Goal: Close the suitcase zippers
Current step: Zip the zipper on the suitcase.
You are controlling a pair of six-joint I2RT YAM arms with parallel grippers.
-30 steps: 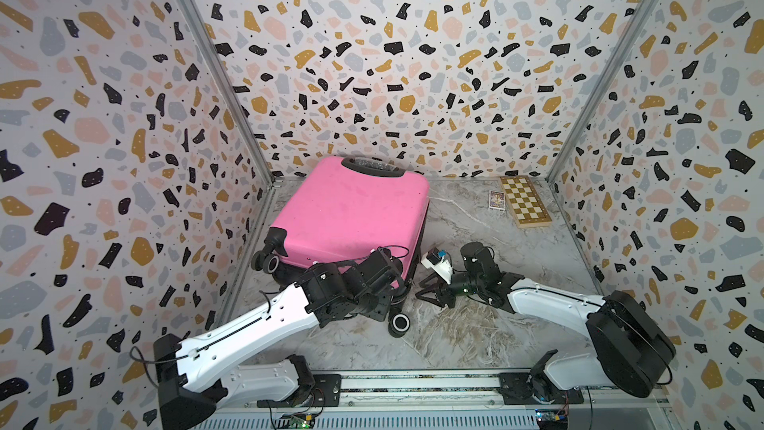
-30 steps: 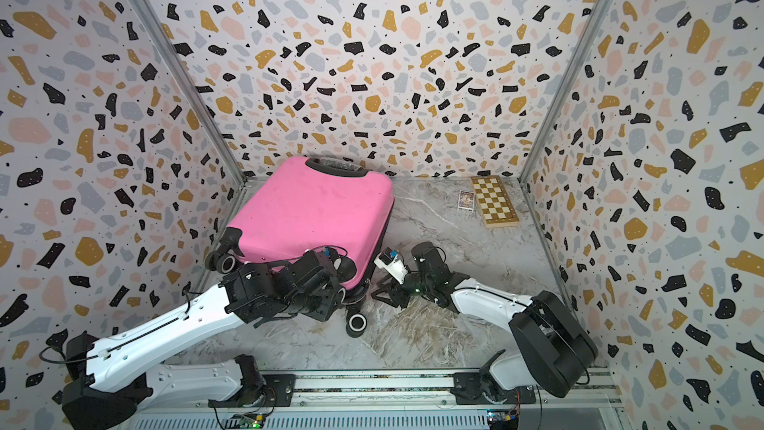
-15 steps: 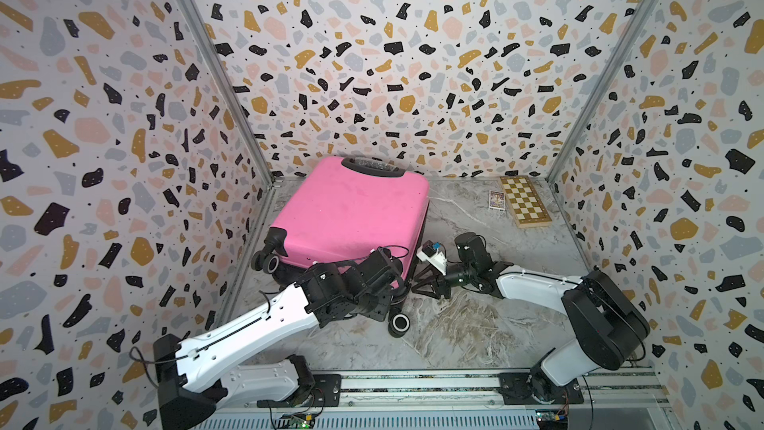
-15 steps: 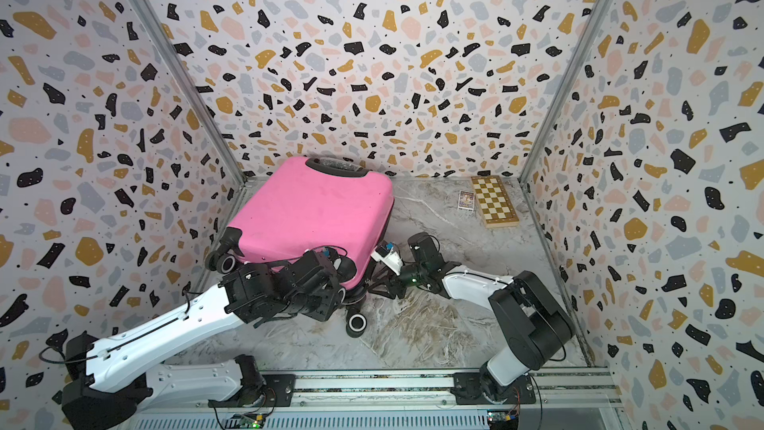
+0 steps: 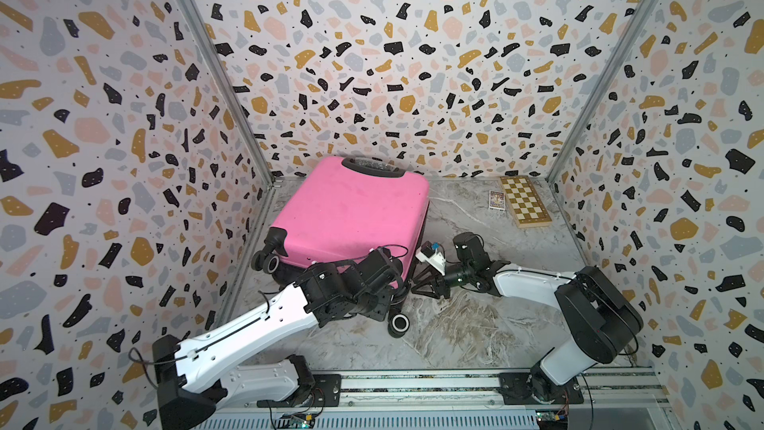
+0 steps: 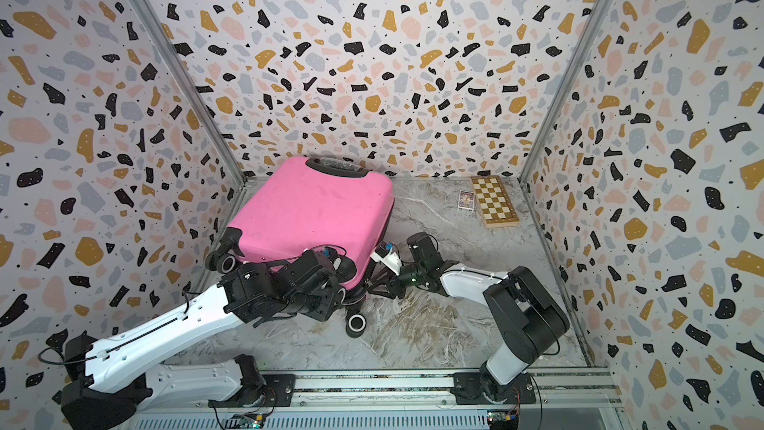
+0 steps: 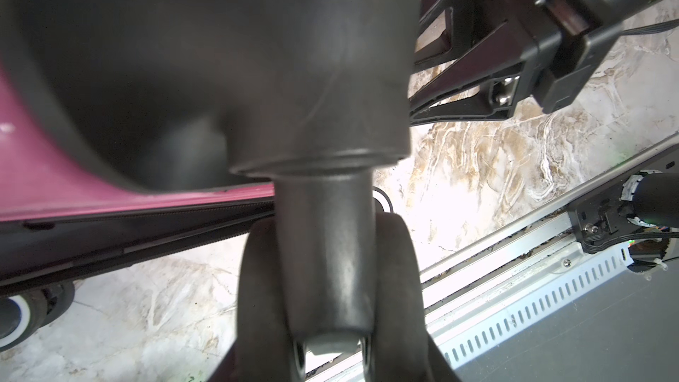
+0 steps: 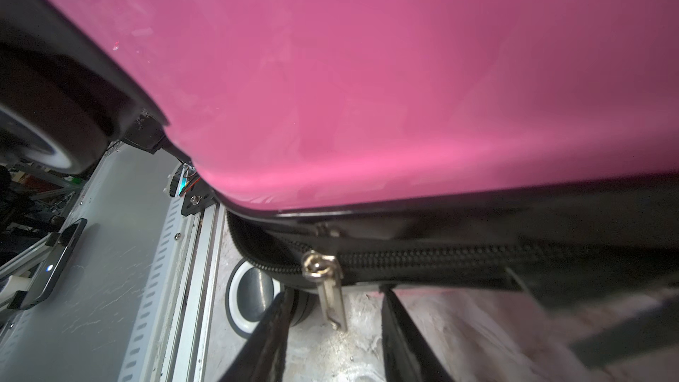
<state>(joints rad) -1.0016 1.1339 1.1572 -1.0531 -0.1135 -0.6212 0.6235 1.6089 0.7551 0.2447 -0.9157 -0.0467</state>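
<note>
While the suitcase (image 5: 351,217) lies flat, shells together, at the back left of the surface (image 5: 475,324), its zipper (image 8: 422,260) is only partly run. The right wrist view shows the teeth meshed on one side of the pull (image 8: 332,303). Past it, round the corner by a wheel (image 8: 250,295), the two rows look parted. The right tool (image 8: 336,293) is released, with a finger on either side of the hanging pull and neither touching it. The left tool (image 7: 327,237) looks clenched on a wheel post (image 7: 325,196) at the near corner, probably to steady the case. I judge the job about midway: the pull has yet to be gripped and drawn round the corner and along the wheel edge.
</note>
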